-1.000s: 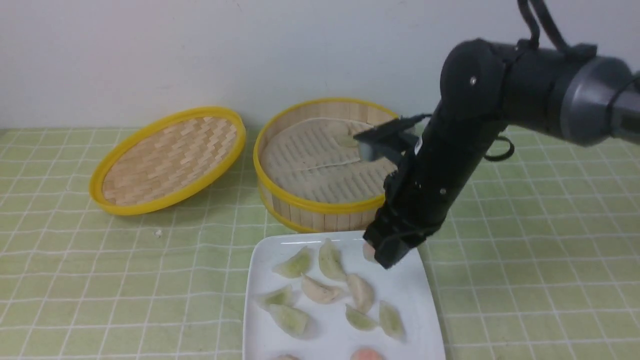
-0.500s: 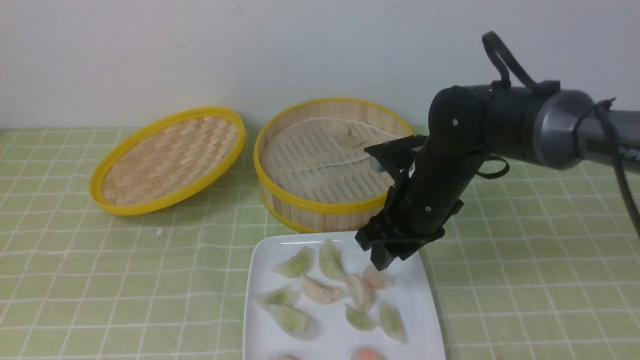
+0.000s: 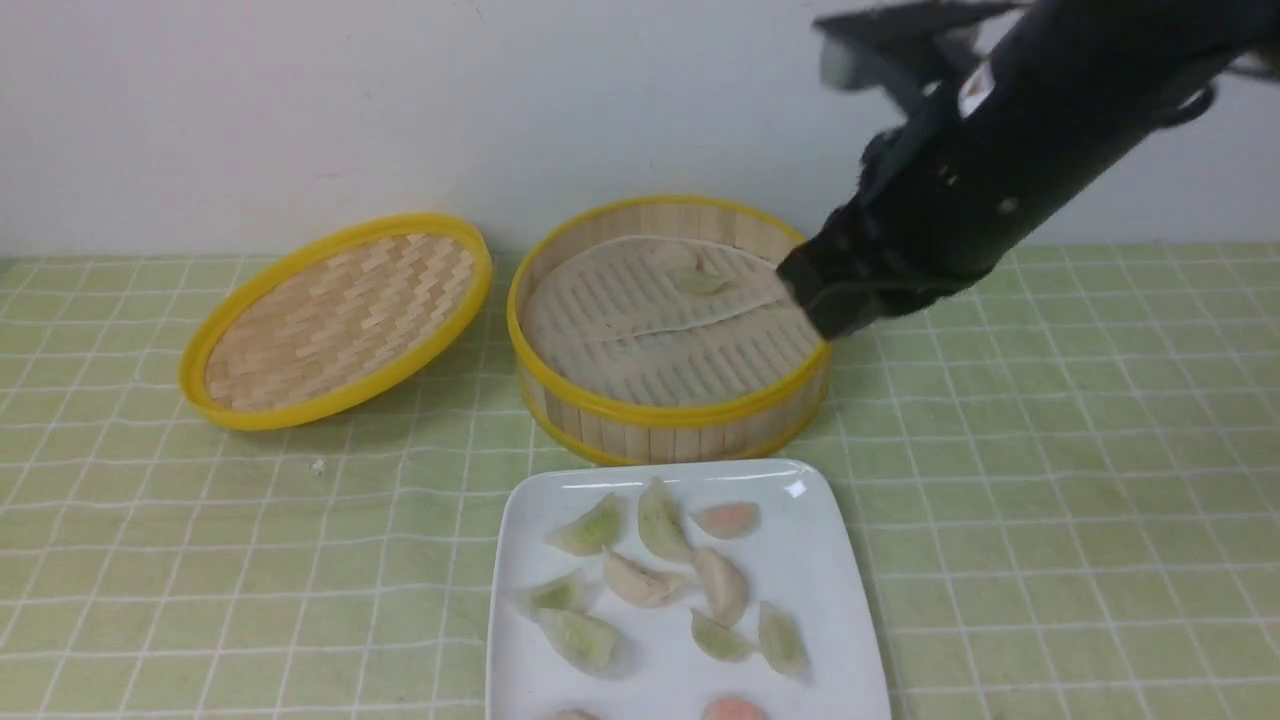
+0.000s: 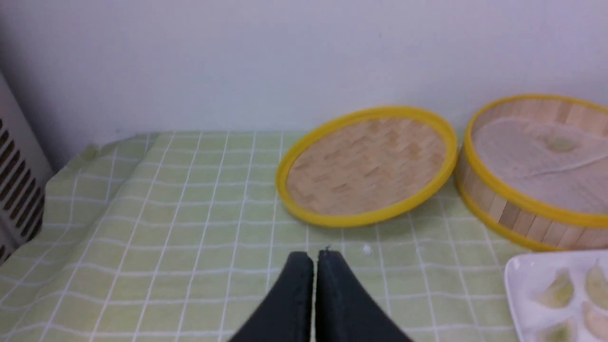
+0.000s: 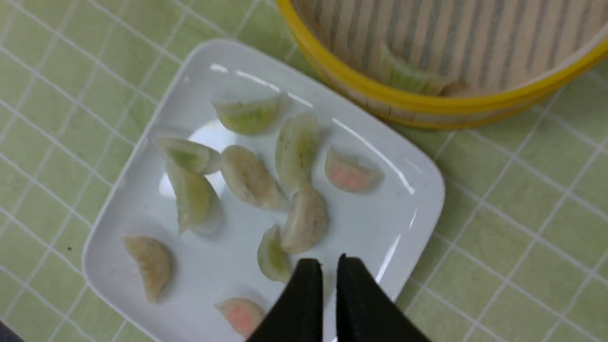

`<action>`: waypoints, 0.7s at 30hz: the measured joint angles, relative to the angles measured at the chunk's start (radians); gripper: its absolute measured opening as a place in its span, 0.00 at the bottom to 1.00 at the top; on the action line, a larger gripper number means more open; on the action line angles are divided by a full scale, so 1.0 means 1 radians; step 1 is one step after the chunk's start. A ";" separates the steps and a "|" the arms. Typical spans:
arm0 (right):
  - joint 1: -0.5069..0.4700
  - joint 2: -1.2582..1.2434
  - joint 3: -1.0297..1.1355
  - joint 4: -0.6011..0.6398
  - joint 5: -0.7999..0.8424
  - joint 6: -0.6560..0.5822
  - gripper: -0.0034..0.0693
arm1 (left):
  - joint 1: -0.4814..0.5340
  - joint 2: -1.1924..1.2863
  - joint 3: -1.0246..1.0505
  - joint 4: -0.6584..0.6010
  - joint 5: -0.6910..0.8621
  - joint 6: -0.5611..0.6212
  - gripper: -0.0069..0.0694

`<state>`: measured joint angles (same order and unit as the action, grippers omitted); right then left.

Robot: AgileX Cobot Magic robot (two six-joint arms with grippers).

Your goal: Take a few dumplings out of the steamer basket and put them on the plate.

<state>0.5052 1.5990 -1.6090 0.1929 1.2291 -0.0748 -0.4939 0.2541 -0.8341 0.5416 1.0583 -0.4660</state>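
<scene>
The white plate (image 3: pixel 820 600) lies at the front with several dumplings on it, green, cream and pink; one pink dumpling (image 3: pixel 727 519) lies alone near its far edge. The steamer basket (image 3: pixel 650 410) stands behind the plate and holds one green dumpling (image 3: pixel 700 280). My right gripper (image 3: pixel 830 305) hangs in the air by the basket's right rim, slightly open and empty. In the right wrist view it (image 5: pixel 329 260) is above the plate (image 5: pixel 375 228), with the pink dumpling (image 5: pixel 349 173) and the basket's dumpling (image 5: pixel 408 76) beyond. My left gripper (image 4: pixel 313 254) is shut and empty above the cloth.
The shallow woven lid (image 3: pixel 340 320) leans at the left of the basket and also shows in the left wrist view (image 4: pixel 365 166). A green checked cloth (image 3: pixel 1050 480) covers the table. A white wall stands close behind. A small white crumb (image 3: pixel 317 466) lies on the cloth.
My right gripper let go of the pink dumpling at the plate's far edge, then rose up and back to the basket's right rim. The dumpling stays on the plate.
</scene>
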 joint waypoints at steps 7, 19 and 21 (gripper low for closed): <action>0.000 -0.443 0.136 -0.081 -0.132 0.085 0.03 | 0.000 0.000 0.000 -0.049 -0.225 -0.009 0.08; 0.000 -1.081 0.823 -0.131 -0.595 0.101 0.03 | 0.000 0.003 0.000 -0.063 -0.366 -0.013 0.08; 0.000 -1.216 0.937 -0.141 -0.713 0.102 0.03 | 0.000 0.011 0.000 -0.063 -0.376 -0.013 0.08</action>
<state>0.5052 0.3833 -0.6722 0.0518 0.5159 0.0272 -0.4939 0.2647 -0.8341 0.4782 0.6820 -0.4787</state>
